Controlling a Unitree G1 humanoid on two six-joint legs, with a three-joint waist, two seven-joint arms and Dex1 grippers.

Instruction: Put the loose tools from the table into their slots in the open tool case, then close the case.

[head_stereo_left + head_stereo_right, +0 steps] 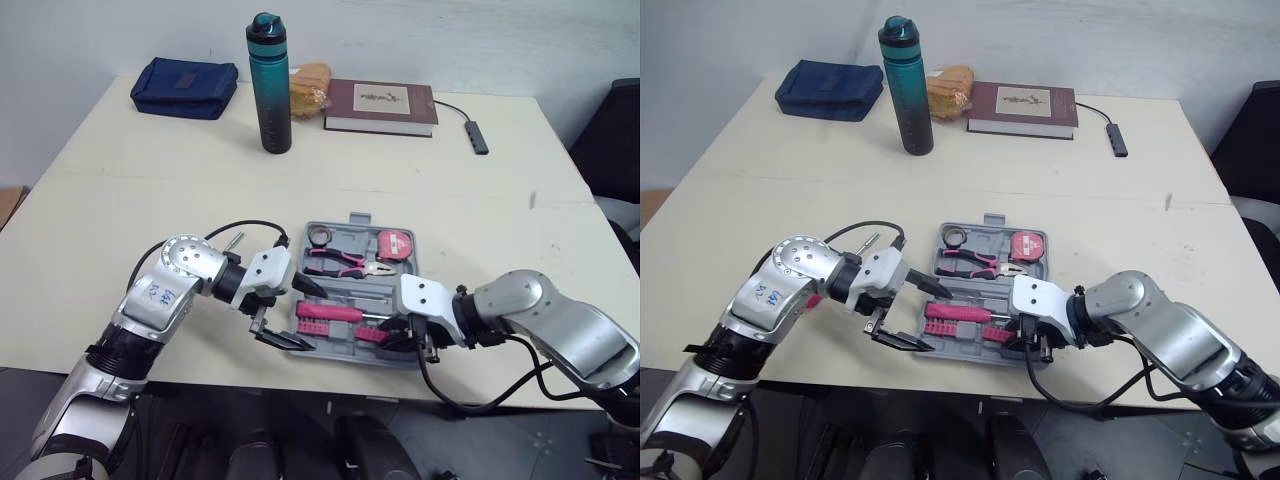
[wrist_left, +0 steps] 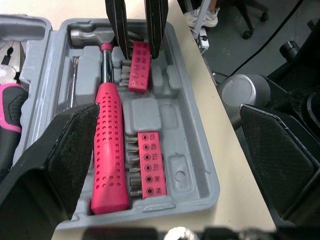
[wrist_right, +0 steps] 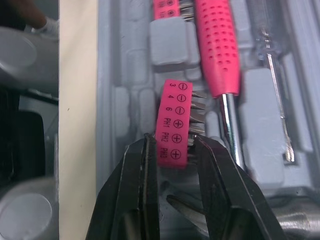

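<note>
The right tool [image 3: 172, 146] is clenched on the pink bit holder [image 3: 174, 122] at 5 o'clock in the tool case [image 2: 195, 150], apparently to seat it in its slot. The left tool [image 1: 287, 314] is released, spread wide at 8 o'clock beside the hammer [image 2: 107, 150].

Grey tool case [image 2: 197, 187]; pink hammer [image 2: 109, 150], pink bit holder [image 3: 172, 125].
</note>
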